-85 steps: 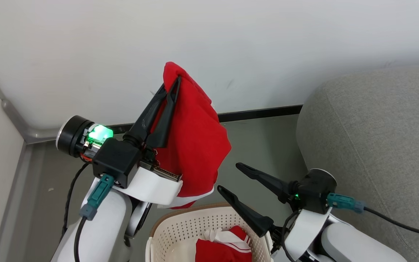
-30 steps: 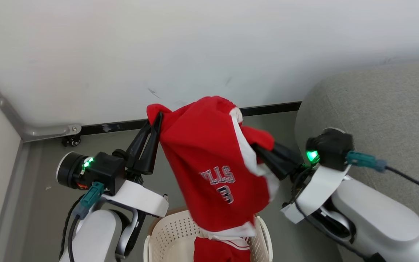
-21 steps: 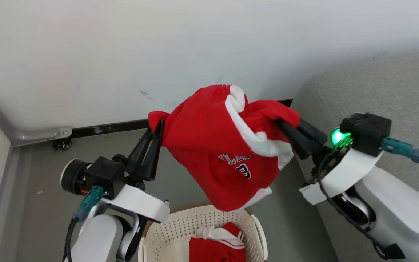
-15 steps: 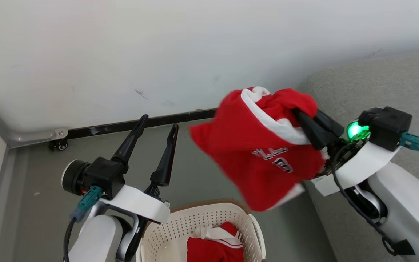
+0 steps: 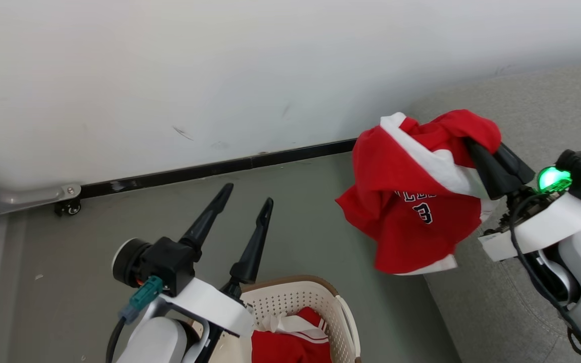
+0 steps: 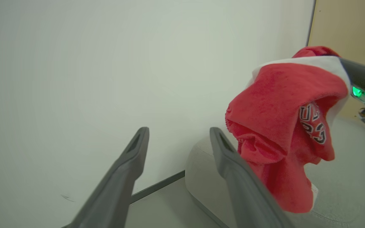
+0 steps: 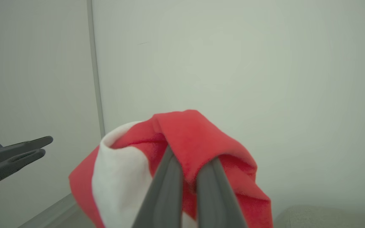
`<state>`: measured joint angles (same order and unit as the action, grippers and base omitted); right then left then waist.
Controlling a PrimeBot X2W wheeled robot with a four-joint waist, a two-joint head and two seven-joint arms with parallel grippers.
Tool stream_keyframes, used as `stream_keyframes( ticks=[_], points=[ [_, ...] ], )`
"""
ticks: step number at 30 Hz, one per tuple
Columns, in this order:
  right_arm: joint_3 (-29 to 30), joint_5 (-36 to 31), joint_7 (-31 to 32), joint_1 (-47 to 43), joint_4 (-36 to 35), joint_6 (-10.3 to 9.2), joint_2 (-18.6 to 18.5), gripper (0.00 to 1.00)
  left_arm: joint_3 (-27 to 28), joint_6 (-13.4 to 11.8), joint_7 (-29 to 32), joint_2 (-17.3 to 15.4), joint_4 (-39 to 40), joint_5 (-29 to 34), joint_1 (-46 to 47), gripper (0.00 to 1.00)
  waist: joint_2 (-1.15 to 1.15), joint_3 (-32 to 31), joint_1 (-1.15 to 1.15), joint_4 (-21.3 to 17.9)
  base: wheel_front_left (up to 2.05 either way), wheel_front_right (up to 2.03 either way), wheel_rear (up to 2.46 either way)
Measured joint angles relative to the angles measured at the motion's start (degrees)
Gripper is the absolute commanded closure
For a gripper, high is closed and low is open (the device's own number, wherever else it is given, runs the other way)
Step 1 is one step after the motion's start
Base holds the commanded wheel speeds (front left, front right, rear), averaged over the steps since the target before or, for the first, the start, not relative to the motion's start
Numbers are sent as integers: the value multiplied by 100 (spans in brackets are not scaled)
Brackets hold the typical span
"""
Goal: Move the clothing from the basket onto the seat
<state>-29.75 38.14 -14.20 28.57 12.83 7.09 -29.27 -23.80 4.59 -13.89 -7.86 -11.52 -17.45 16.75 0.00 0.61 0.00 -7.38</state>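
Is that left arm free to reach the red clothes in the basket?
Probably yes: the left gripper is open and empty close by the basket, whose top is open, and nothing covers the red clothes inside, though it points away from them.

Digit 3 on the red jersey (image 5: 406, 217), lettering just above it (creased, not legible)

The red jersey (image 5: 411, 201), trimmed in white and printed with lettering and a number, hangs bunched in the air. Its top fold is pinched by the right hand (image 5: 473, 145), whose fingers are closed on the cloth. It dangles beside the rounded edge of the grey woven seat (image 5: 547, 85). A second red garment (image 5: 290, 345) with white stripes lies crumpled inside the cream perforated basket (image 5: 295, 305), which is brown-rimmed and upright.
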Motion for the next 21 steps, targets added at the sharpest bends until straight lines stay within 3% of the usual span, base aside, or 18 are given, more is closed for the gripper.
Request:
stream_keyframes(
  ticks=[21],
  points=[
    [1257,-338,0,-983,-148,-1,-153,100,-800,202,10,91,47,-172,-215,0,0,-78,0,-551,0,0,0]
  ],
)
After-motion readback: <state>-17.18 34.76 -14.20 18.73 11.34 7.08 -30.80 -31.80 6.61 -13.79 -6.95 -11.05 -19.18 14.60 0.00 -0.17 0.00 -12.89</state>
